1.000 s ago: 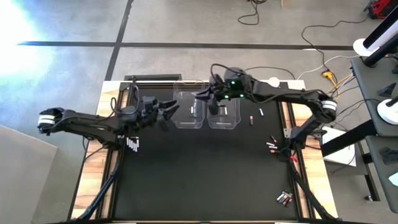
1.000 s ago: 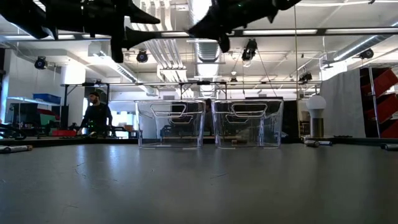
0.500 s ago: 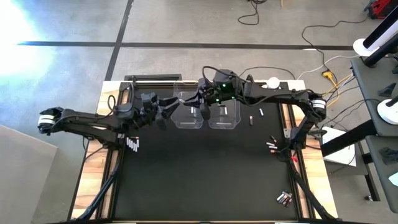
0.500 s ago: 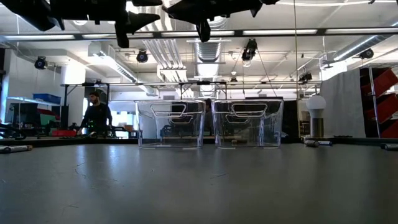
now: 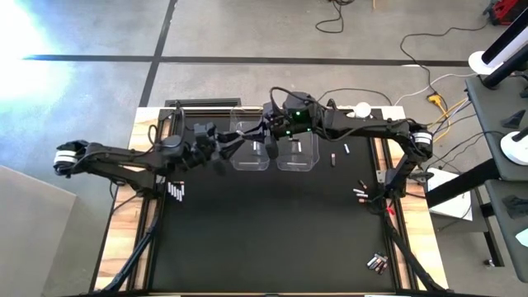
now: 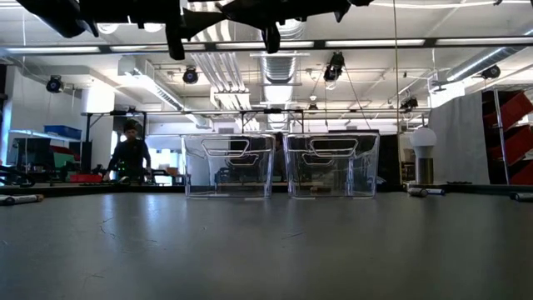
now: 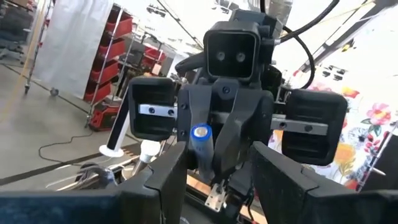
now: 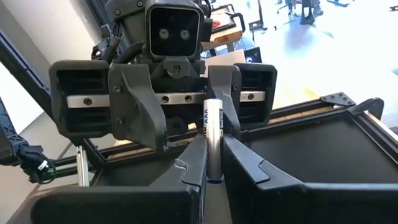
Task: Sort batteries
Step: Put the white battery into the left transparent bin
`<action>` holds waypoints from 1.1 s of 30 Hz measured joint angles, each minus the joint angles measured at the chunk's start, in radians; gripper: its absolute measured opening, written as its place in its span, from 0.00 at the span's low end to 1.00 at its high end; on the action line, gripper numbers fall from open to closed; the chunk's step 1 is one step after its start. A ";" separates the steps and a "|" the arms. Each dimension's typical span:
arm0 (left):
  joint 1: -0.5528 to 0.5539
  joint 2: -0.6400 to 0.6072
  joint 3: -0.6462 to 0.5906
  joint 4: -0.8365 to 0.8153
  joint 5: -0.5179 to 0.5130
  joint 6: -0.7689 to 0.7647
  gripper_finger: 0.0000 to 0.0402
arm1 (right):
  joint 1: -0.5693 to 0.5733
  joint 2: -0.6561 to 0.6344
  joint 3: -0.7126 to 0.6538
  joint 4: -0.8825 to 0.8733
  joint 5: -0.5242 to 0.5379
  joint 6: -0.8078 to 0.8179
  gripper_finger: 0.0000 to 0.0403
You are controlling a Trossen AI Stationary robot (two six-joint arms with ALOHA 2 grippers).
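My right gripper (image 8: 211,177) hangs high over the two clear bins (image 5: 252,148) (image 5: 297,150), shut on a silvery-white battery (image 8: 213,140). The same battery shows end-on (image 7: 200,134) in the left wrist view. My left gripper (image 7: 217,180) stands open, level and face to face with the right one; the battery lies ahead of the gap between its fingers, and I cannot tell whether they touch it. In the high view the left gripper (image 5: 229,146) reaches over the left part of the left bin. Loose batteries (image 5: 176,191) (image 5: 360,192) lie on the black mat. My right gripper pinches the silvery-white battery between its two fingertips, on the battery's lower part (image 8: 212,168) as the right wrist view shows it. The fingers are level, coming from the table's right, and lie across the battery. Held well clear of the table and bins, the battery sticks out past the fingers.
More batteries lie at the mat's right side (image 5: 332,158) (image 5: 346,149) and near its front right corner (image 5: 378,262). The two bins stand side by side at the far middle (image 6: 226,165) (image 6: 331,165). A person (image 6: 129,154) stands in the room beyond the table.
My right gripper has carried the battery toward the table's left, over the left bin, then held still. My left gripper has risen and gone a little toward the right gripper, staying open.
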 joint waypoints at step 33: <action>0.050 0.020 0.027 0.012 0.039 -0.047 0.04 | 0.004 -0.017 -0.002 -0.087 0.015 -0.026 0.27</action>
